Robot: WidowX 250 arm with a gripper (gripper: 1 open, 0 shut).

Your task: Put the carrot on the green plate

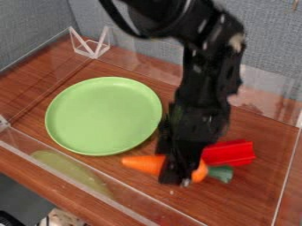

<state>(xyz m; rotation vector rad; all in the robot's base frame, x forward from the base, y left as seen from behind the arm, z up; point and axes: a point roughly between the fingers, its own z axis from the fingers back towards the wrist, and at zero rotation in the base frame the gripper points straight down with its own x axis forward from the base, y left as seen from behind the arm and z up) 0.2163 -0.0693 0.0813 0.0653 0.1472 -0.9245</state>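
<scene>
Carrying is the step in hand: the black gripper point(183, 174) points down with fingers pinching the small orange toy carrot with its green leafy top point(148, 163) at mid-length, seemingly lifted off the wood, though blur hides the gap. The round lime-green plastic plate point(101, 115) lies up-left of the fingers, so next comes a move there, then release. No readable writing.
</scene>
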